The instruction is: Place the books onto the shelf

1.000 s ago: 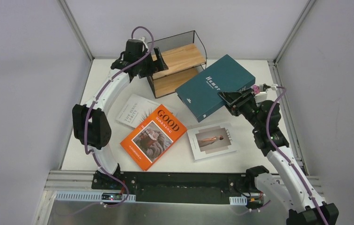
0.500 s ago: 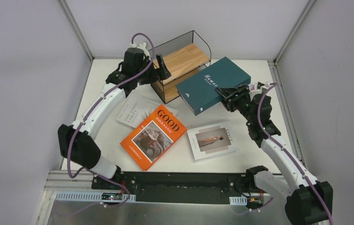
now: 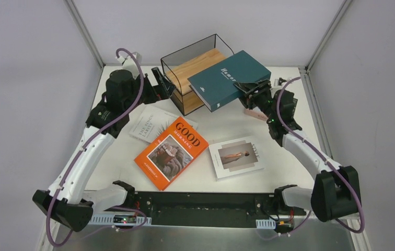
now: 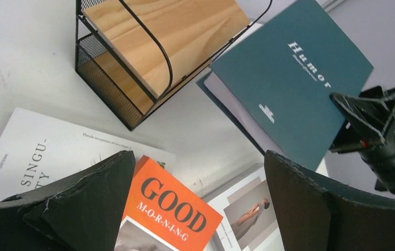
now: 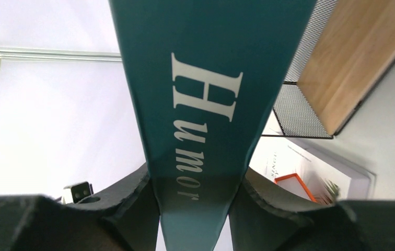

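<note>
Entry: your right tool [image 3: 246,89], clenched on the teal book [image 3: 227,78], had carried it closer, to just right of the shelf [image 3: 195,65], while your left tool [image 3: 161,86], released, had backed away left of the shelf, leaving insertion next.

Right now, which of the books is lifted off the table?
The dark teal "Humor" hardcover: the right hand holds it tilted in the air by the shelf. The orange "GOOD MORNING" book, the white lettered book and the figure-photo book lie flat.

White-black arms [image 3: 86,152] — purple cables [image 3: 127,50]
</note>
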Robot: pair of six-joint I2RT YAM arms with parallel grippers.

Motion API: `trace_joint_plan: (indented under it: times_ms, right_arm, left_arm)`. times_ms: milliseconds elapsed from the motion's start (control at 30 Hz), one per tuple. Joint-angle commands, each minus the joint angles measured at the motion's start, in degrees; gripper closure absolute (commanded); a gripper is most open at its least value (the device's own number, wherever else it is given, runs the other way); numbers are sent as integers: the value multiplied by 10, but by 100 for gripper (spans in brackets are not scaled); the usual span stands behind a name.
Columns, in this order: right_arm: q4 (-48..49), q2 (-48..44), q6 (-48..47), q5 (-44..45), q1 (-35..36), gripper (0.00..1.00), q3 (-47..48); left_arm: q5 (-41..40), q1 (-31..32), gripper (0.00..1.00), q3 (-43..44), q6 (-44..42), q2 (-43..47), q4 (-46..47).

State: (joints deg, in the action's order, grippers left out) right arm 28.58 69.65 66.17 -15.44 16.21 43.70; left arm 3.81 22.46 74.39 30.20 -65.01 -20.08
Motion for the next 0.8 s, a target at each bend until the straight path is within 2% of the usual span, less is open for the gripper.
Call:
trace_joint_plan:
  times_ms: [0, 133, 300, 567, 767]
  right_arm:
    - [111, 37, 28, -44, 3, 91, 55]
    - [159, 90, 45, -65, 11, 91, 69]
    - [197, 126, 39, -47, 29, 92, 67]
    - [234, 185, 31, -23, 46, 93, 60]
    - [244, 228, 38, -39, 46, 94, 71]
  left_arm:
    - [-6, 0, 1, -32, 8, 56, -10]
    - [-3, -1, 1, -63, 30, 97, -14]
    - [-9, 0, 1, -93, 27, 132, -27]
    - [-9, 0, 1, -107, 25, 147, -45]
    - [-11, 0, 1, -104, 20, 146, -47]
